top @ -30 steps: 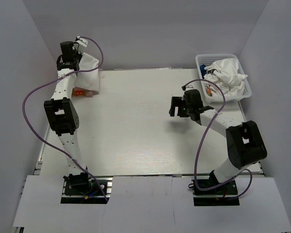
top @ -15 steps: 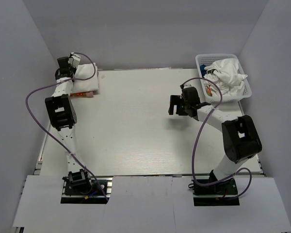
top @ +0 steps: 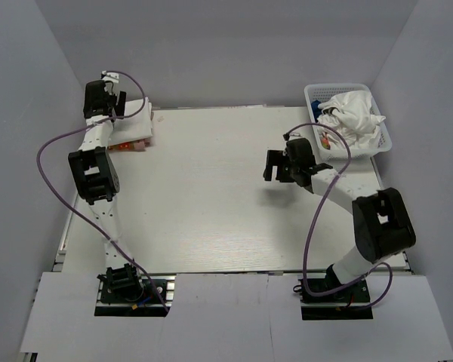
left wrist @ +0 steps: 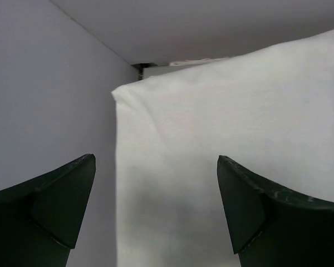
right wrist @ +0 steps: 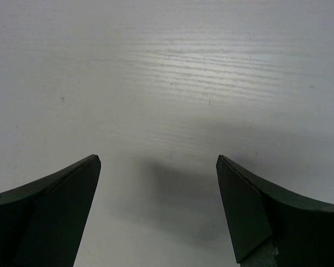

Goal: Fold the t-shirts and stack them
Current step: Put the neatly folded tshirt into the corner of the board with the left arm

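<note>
A folded white t-shirt (top: 134, 128) lies at the far left corner of the table, on top of a pinkish layer with an orange spot (top: 125, 145) peeking out at its near edge. My left gripper (top: 106, 105) hovers over the far left end of this pile, open and holding nothing. In the left wrist view the white t-shirt (left wrist: 228, 144) fills the space below the left gripper (left wrist: 156, 206), its corner next to the wall. My right gripper (top: 269, 166) hangs open over bare table right of centre, and the right wrist view shows nothing between the right gripper (right wrist: 156, 206) fingers.
A white mesh basket (top: 385, 139) stands at the far right corner with a crumpled white garment (top: 352, 113) in it. Grey walls (left wrist: 44, 100) close in the left, back and right sides. The wooden tabletop (top: 211, 196) stretches between the two arms.
The left gripper opened and let go of the white t-shirt, which dropped from a raised bunch to lie flat on the pile. The right arm barely shifted.
</note>
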Controlling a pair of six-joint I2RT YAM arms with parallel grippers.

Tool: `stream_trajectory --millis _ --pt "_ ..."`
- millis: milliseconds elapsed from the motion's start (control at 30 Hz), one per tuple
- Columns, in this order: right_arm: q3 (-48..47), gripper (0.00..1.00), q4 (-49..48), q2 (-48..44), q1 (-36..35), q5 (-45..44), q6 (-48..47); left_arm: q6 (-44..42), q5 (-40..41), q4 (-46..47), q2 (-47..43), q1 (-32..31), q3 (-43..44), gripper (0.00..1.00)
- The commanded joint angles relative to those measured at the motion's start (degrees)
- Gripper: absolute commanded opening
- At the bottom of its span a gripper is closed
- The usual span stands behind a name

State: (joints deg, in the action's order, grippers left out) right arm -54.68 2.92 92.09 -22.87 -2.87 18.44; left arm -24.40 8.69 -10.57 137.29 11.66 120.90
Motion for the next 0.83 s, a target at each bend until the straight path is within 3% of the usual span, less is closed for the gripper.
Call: stream_trajectory --millis 0,100,200,267,300,500,567,700,800 --pt "4.0 0.9 -1.5 -6.3 -0.1 0.1 0.8 9.2 -7.4 -5.8 -10.6 -1.3 0.7 1.0" --pt "8.3 0.9 -2.2 -11.4 -0.2 -0.4 2.3 16.1 -16.3 -7.9 -18.0 -3.5 -4.9 1.0" --pt "13.0 0.9 -4.6 -17.7 -0.1 -0.4 4.5 24.7 -14.7 -3.6 -25.9 -6.7 -17.2 1.0" --pt "16.9 0.9 -5.4 -20.9 -0.2 0.6 5.7 32.5 -13.2 -2.1 -34.1 -9.8 -26.7 1.0" --pt "17.9 0.9 -6.2 -23.2 -0.1 0.9 6.3 34.6 -13.2 -0.9 -37.1 -10.8 -35.0 1.0" --pt "27.0 0.9 -12.1 -32.1 0.2 2.4 8.3 45.2 -14.7 4.6 -58.7 -23.1 -64.8 1.0" --pt "28.0 0.9 -12.3 -34.5 0.0 1.6 8.2 46.7 -15.8 5.6 -62.0 -26.9 -69.9 1.0" --pt "30.6 0.9 -11.4 -37.9 -0.1 -0.9 7.3 48.4 -12.1 -4.2 -64.7 -33.6 -71.9 1.0" --pt "33.0 0.9 -14.6 -39.5 0.1 -2.0 7.7 49.8 -14.4 -1.8 -69.0 -37.2 -74.8 1.0"
